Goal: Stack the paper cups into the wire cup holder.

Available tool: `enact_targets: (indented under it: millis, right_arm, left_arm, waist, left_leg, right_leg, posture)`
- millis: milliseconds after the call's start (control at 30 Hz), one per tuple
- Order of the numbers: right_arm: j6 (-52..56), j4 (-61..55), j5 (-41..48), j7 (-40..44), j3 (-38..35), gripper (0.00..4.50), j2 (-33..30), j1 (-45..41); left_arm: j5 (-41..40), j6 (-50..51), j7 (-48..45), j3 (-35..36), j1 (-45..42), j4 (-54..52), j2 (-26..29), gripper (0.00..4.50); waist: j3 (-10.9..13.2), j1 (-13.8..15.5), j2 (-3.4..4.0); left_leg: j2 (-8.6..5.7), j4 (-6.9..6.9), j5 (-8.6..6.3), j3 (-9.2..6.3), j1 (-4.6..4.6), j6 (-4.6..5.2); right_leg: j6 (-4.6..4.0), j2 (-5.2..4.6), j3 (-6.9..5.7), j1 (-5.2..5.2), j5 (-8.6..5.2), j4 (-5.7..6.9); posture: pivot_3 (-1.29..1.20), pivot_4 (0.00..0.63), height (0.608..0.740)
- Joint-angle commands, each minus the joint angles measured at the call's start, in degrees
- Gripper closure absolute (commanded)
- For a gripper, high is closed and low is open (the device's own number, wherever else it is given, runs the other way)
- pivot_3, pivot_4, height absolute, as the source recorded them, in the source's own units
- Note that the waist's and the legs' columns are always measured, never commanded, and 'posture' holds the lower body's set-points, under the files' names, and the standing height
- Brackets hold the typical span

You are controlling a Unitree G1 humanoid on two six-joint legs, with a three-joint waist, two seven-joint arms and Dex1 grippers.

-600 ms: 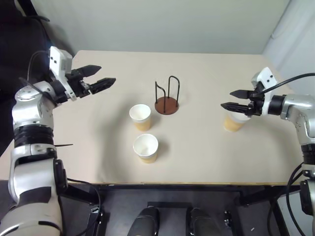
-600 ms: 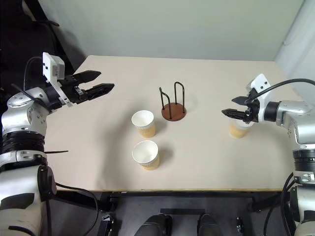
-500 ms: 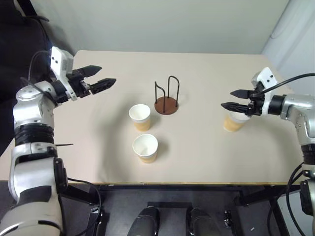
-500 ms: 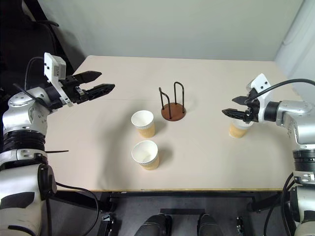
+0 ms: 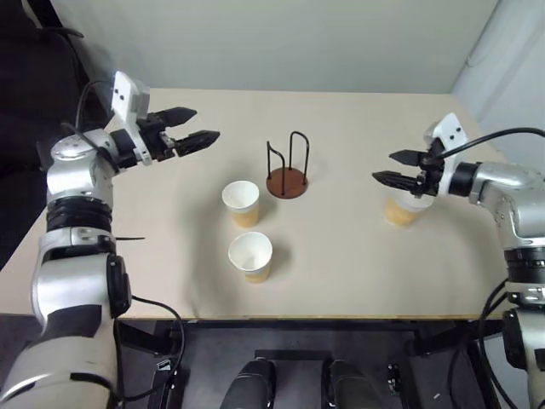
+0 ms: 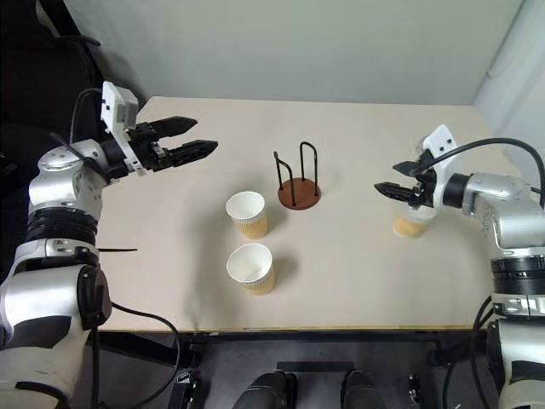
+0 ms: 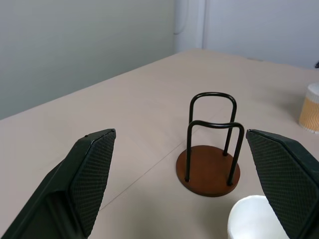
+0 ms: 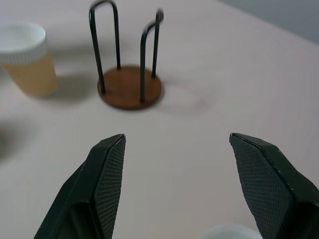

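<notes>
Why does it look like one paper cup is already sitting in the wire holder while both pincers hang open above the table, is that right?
Not quite. The wire cup holder is empty, as the left wrist view shows; all three paper cups stand on the table. Both the left pincer and right pincer do hang open.

The wire cup holder point(image 5: 288, 168) stands upright just above the frame's centre: a round reddish-brown disc base with two black wire loops rising from it, holding no cup. Three paper cups, white inside with tan-orange sides, stand upright and apart: one point(image 5: 241, 203) just lower left of the holder, one point(image 5: 250, 256) below that, one point(image 5: 404, 209) at right.
</notes>
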Motion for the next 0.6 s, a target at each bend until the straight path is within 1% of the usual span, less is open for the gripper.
enact_targets:
  millis: [33, 133, 233, 400, 467, 533, 600]
  right_arm:
    - [-1.74, 1.37, -1.12, -1.87, 0.01, 1.16, 1.70, -2.81]
    - [-2.73, 4.34, -2.80, -2.92, 1.13, 1.16, 3.82, -4.96]
    - [-3.91, 7.14, -4.15, -2.99, 2.27, 1.16, 5.36, -6.81]
    - [-6.77, 13.27, -7.35, -3.87, 4.98, 1.16, 9.48, -10.01]
    - [-8.00, 15.05, -8.22, -4.26, 5.43, 1.16, 10.80, -10.89]
    - [-9.92, 18.01, -9.25, -4.81, 5.77, 1.16, 12.42, -12.51]
    - [-11.15, 19.42, -9.82, -4.47, 5.96, 1.16, 13.10, -13.60]
  left_arm:
    - [0.15, -1.61, -0.50, 0.28, -2.86, 0.66, -0.36, 0.00]
    - [0.19, -1.69, -1.15, -0.04, -2.72, 0.74, -0.88, 0.00]
    - [0.25, -1.31, -3.84, -0.62, -1.77, 0.44, -0.11, 0.00]
    - [0.02, 0.83, -12.43, -1.60, 1.97, -1.50, 4.43, 0.00]
    - [1.04, -1.38, -11.96, -1.75, 2.80, -1.31, 5.76, 0.00]
    - [1.72, -2.03, -9.09, -1.08, 2.01, 0.51, 6.95, 0.00]
    - [2.85, -3.53, -5.44, -0.86, 1.47, 2.07, 7.01, 0.00]
  waist:
    - [0.00, -0.05, 0.00]
    - [0.00, -0.13, 0.00]
    - [0.00, -0.16, 0.00]
    - [0.00, -0.65, 0.00]
    - [0.00, -0.64, 0.01]
    - [0.00, -0.63, 0.00]
    - [0.00, -0.46, 0.01]
  left_leg:
    - [0.00, 0.00, 0.00, 0.00, 0.00, 0.00]
    - [0.00, -0.01, -0.01, 0.00, 0.01, 0.00]
    - [0.01, -0.03, -0.01, 0.00, -0.03, 0.00]
    - [0.02, -0.10, -0.04, 0.00, -0.03, -0.07]
    - [0.04, -0.13, -0.05, -0.07, -0.04, -0.08]
    - [0.04, -0.13, -0.05, -0.09, -0.07, -0.10]
    - [0.04, -0.13, -0.04, -0.11, -0.11, -0.11]
  right_leg:
    - [0.00, 0.00, 0.00, 0.00, 0.00, 0.00]
    - [-0.01, 0.00, 0.00, -0.02, 0.00, -0.01]
    - [-0.01, 0.00, 0.00, -0.08, 0.01, 0.01]
    - [-0.02, 0.03, 0.03, -0.18, 0.03, 0.05]
    - [-0.03, 0.04, -0.03, -0.20, 0.03, 0.06]
    - [-0.06, 0.05, -0.06, -0.24, 0.01, 0.08]
    - [-0.20, 0.04, -0.06, -0.27, -0.04, 0.08]
  posture:
    - [0.00, 0.150, 0.740]
    - [0.00, 0.150, 0.740]
    - [0.00, 0.150, 0.740]
    - [0.00, 0.150, 0.740]
    - [0.00, 0.150, 0.740]
    - [0.00, 0.150, 0.740]
    - [0.00, 0.150, 0.740]
